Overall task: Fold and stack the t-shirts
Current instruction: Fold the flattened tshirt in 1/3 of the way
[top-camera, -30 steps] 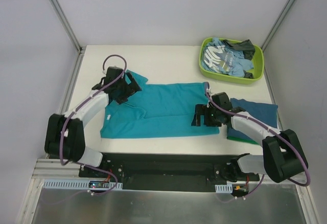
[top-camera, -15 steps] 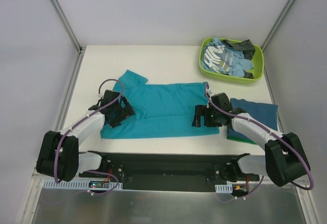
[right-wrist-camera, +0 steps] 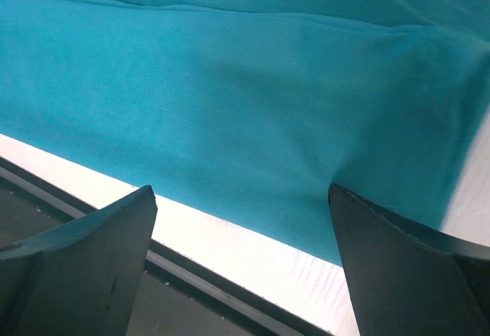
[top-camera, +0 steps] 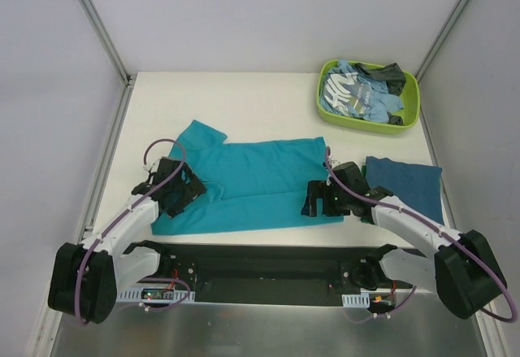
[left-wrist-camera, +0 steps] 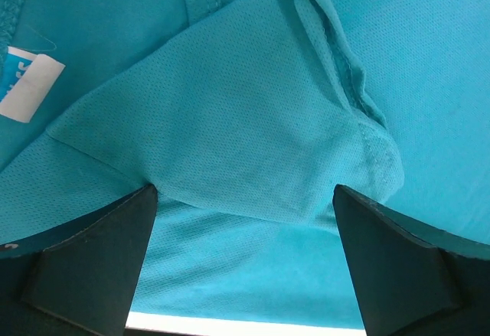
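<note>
Bright teal short-sleeved cloth t-shirt (top-camera: 260,180) lying across the middle of the white table (top-camera: 244,101) with its near side and near sleeve already folded in, its length running from 9 to 3 o'clock, collar end toward 9 and one sleeve pointing to 11 o'clock. A folded dark blue t-shirt (top-camera: 406,182) lies just beside it at 3 o'clock, and light blue printed and dark grey t-shirts (top-camera: 357,93) wait in the lime-green plastic tub (top-camera: 366,128) at 1 o'clock. The step in hand appears to be the lengthwise fold of the teal shirt. The left gripper (top-camera: 180,197) hangs low over the near sleeve at 8 o'clock, released, fingers wide with the sleeve's seam between them and nothing pinched. The right gripper (top-camera: 318,200) sits over the near hem corner at 4 o'clock, likewise released and straddling the cloth edge. Both forearms reach in low from 6 o'clock, wrists pitched down. The next move likely calls for both claws to move, still open, toward the shirt's far side without dragging the lower layer
</note>
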Motion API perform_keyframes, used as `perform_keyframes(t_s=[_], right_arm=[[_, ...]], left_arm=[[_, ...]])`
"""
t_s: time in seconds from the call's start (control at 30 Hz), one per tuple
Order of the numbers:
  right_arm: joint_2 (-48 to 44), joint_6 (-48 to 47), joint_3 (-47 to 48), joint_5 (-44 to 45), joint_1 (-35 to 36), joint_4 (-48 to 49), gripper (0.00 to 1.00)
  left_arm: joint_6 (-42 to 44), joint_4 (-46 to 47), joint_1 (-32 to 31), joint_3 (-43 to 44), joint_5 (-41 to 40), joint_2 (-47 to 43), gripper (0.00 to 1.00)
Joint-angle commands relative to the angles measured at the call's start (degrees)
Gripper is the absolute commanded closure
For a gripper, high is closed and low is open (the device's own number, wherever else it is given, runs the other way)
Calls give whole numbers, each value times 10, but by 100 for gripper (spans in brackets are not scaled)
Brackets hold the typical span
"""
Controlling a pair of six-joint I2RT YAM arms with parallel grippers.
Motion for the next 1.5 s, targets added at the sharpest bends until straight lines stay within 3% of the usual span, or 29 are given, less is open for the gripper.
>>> perform_keyframes(t_s=[0.0,0.17,0.33,0.67,1.0,1.23,1.47], right_arm=[[-52,30,-17,1,7,-14,4],[-74,16,-10,-21,9,-9,4],[-55,-8,47,8,9,-32,4],[41,-9,119,8,6,-24,4],[63,-38,164,26,-18,-59,4],[119,-59,250,29,-61,-59,4],[211,-76,359,54,-67,-72,4]], left_arm=[[-28,-133,6,-18,-44,-41,1],[-10,-134,6,7,-32,-84,1],[6,-130,6,77,-24,-64,1],[23,-69,6,174,29,143,1],[61,-59,15,333,29,341,1],[109,-86,31,428,-6,363,1],[200,-147,83,574,28,408,1]])
